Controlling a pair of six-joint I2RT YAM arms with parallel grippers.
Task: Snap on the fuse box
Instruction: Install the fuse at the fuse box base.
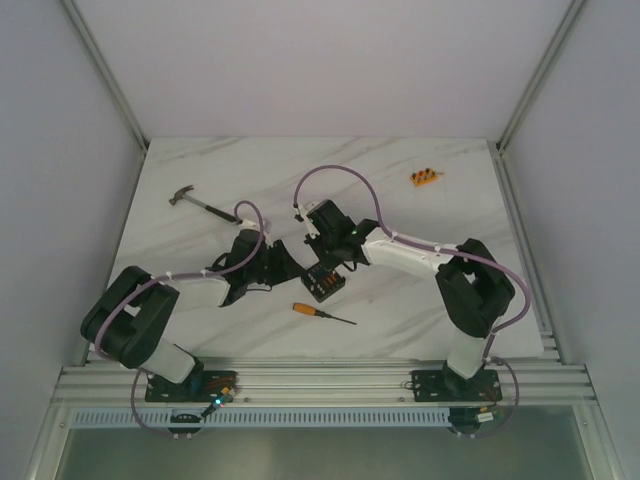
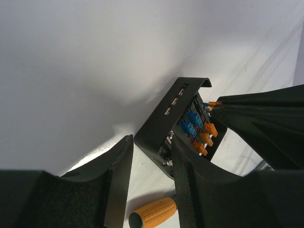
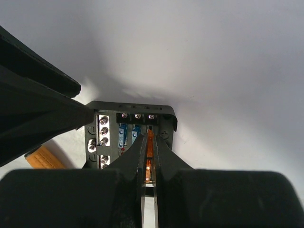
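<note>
The fuse box point(image 1: 325, 284) is a small black box lying on the marble table between the two arms. Blue and orange fuses point(image 2: 194, 124) stand in its open face. My right gripper point(image 3: 150, 135) is shut on an orange fuse point(image 3: 150, 143) and holds it in the box's right-hand row. In the left wrist view the right gripper point(image 2: 213, 106) comes in from the right over the fuse box point(image 2: 164, 124). My left gripper point(image 2: 152, 142) is open at the box's near corner, and its right finger point(image 2: 190, 180) overlaps the box's side. Nothing is clamped between its fingers.
An orange-handled screwdriver point(image 1: 320, 313) lies just in front of the box, its handle point(image 2: 154, 213) visible through the gap between my left fingers in the left wrist view. A hammer point(image 1: 200, 203) lies at the back left. A small orange block point(image 1: 425, 178) sits at the back right. Walls enclose the table.
</note>
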